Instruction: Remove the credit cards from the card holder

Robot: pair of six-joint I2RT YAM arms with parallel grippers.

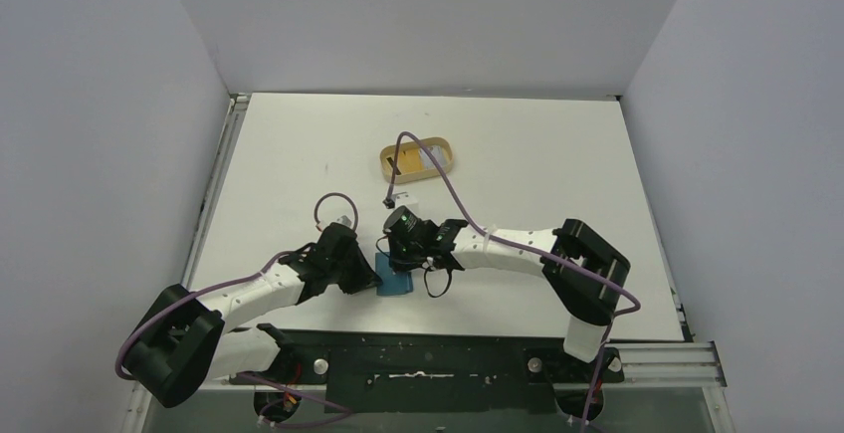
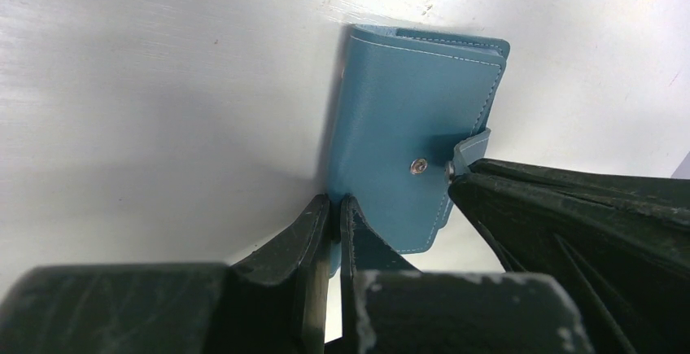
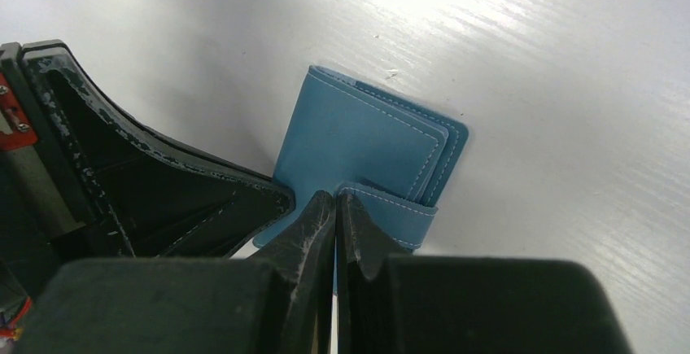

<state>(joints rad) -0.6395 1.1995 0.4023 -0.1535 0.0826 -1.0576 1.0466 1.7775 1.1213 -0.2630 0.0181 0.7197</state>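
Teal leather card holder (image 2: 407, 110), folded closed, lay on the white table (image 2: 163, 85) just ahead of both pincers, the left pincer (image 2: 334, 211) clenched on its near corner and the right pincer (image 3: 335, 207) clenched on its unfastened snap tab (image 3: 395, 207).

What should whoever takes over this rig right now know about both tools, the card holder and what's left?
Left tool: shut, pinching the near corner of the card holder.
Right tool: shut on the snap tab.
Card holder: folded, between both arms near the front of the table; the tan tray lies beyond it.
Done: both grips are set; the tab looks lifted off its stud.
Left: open the holder and pull out the cards; none are in view.
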